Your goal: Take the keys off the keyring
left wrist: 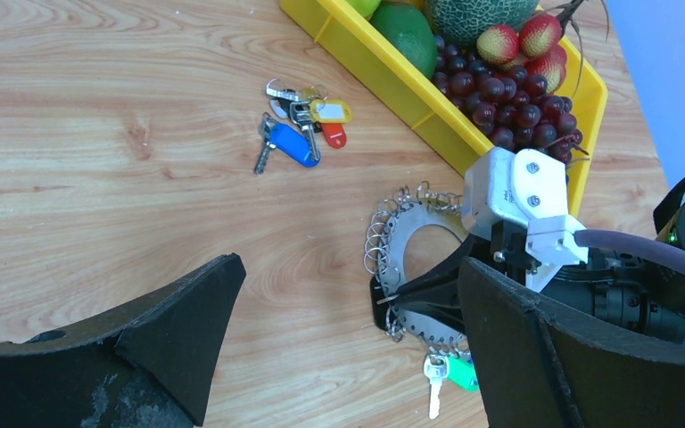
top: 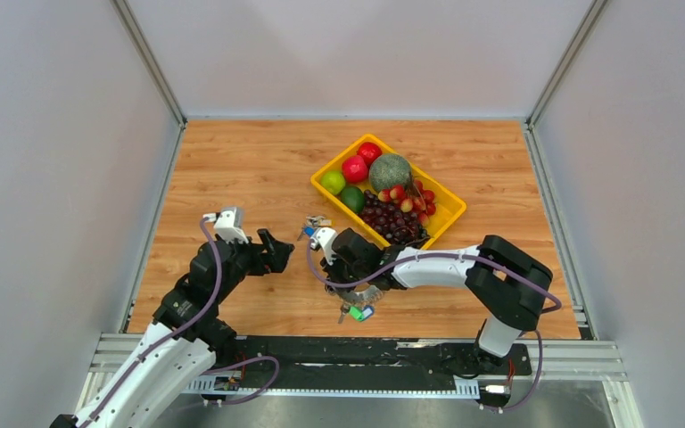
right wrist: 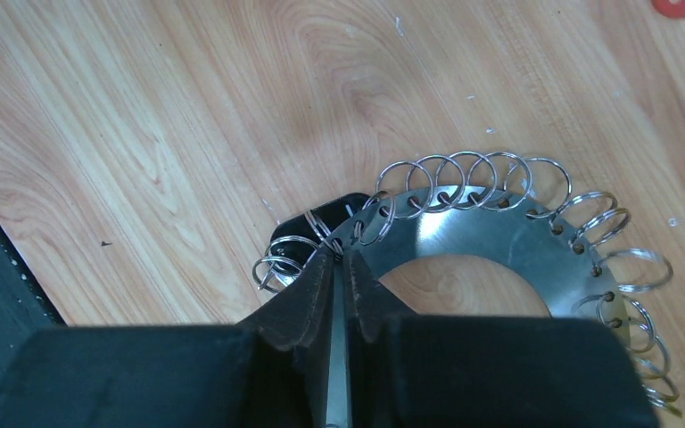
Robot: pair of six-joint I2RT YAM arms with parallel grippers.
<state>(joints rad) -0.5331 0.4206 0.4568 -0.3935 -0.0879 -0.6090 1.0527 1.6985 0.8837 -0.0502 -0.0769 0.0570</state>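
Observation:
The keyring [left wrist: 408,230] is a flat silver ring edged with many small split rings; it also shows in the right wrist view [right wrist: 499,236] and the top view [top: 370,292]. My right gripper [right wrist: 339,260] is shut on its rim, also seen in the top view [top: 359,283]. A key with a green cap [left wrist: 458,370] hangs from the ring's near edge, also in the top view [top: 357,314], with a blue cap [top: 367,311] beside it. My left gripper [left wrist: 348,276] is open and empty, just left of the ring [top: 276,252].
A small loose bunch of keys with blue, red and yellow caps [left wrist: 299,129] lies on the wood beyond the ring. A yellow tray [top: 325,166] of fruit stands at the back right. A small black piece [right wrist: 312,223] sits under the ring's edge.

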